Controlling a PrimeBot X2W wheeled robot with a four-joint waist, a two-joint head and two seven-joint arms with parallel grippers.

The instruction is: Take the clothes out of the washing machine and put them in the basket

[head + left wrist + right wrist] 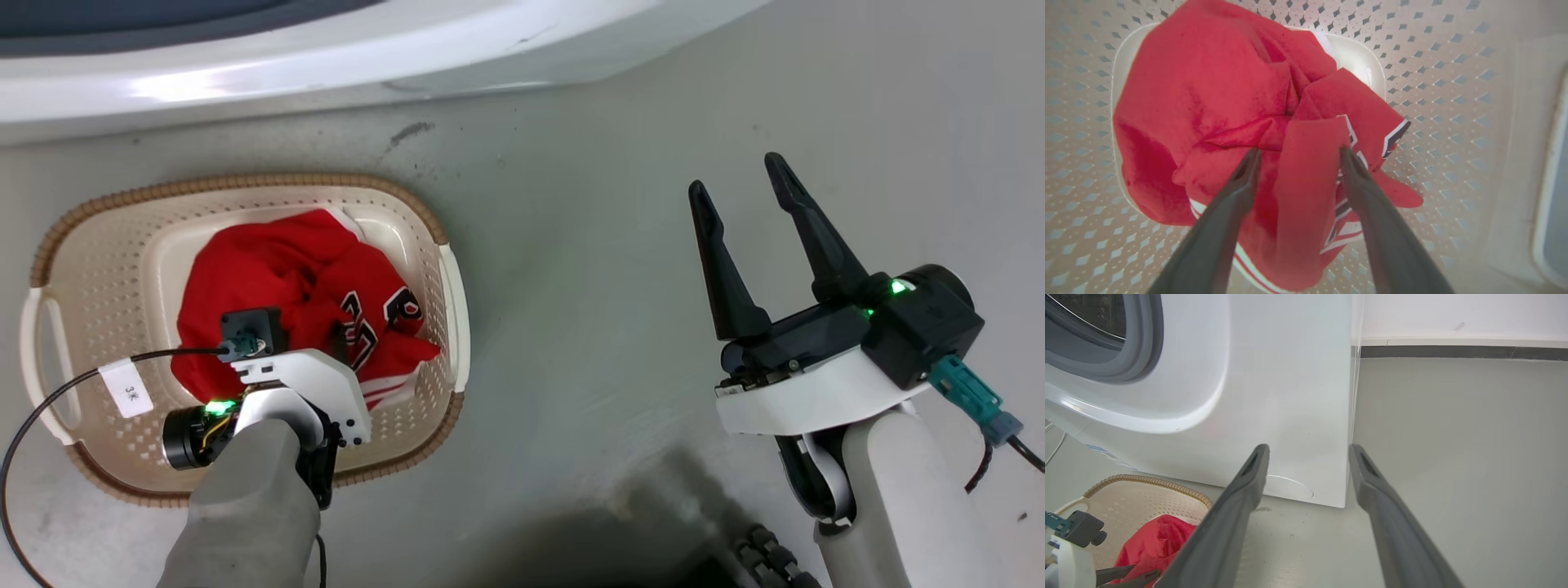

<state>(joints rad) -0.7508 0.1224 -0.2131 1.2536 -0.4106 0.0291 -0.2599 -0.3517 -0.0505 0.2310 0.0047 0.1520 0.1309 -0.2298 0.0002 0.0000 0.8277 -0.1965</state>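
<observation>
**Clothes in the basket, drum not confirmed empty**

Head view: the basket (245, 181) sat on the floor (588, 310) at 9 o'clock, just below the washing machine (326, 73) front at 12. We saw the clothes (269, 269) lying inside it, with the plain red piece toward 11 and the lettered one toward 4. The left forearm (245, 498) reached down over the basket's 6 o'clock side. The right gripper (735, 174) hung at 3 o'clock over bare floor, well apart from the basket. Its fingers were spread and held nothing.

Left wrist view: the left gripper (1300, 152) pointed down into the pile with its fingers apart. A red fold lay between them, with a gap on the 9 o'clock side. We judged it not clamped.

Right wrist view: the spread fingers framed the machine's lower corner. The porthole (1139, 343) sat at 10 o'clock with only a sliver of dark drum showing. We couldn't tell whether any garment was inside. Basket and red fabric showed at 8 o'clock.

Status: we judged the transfer done for both visible garments. What was left was to lift the left arm clear and check the drum.
</observation>
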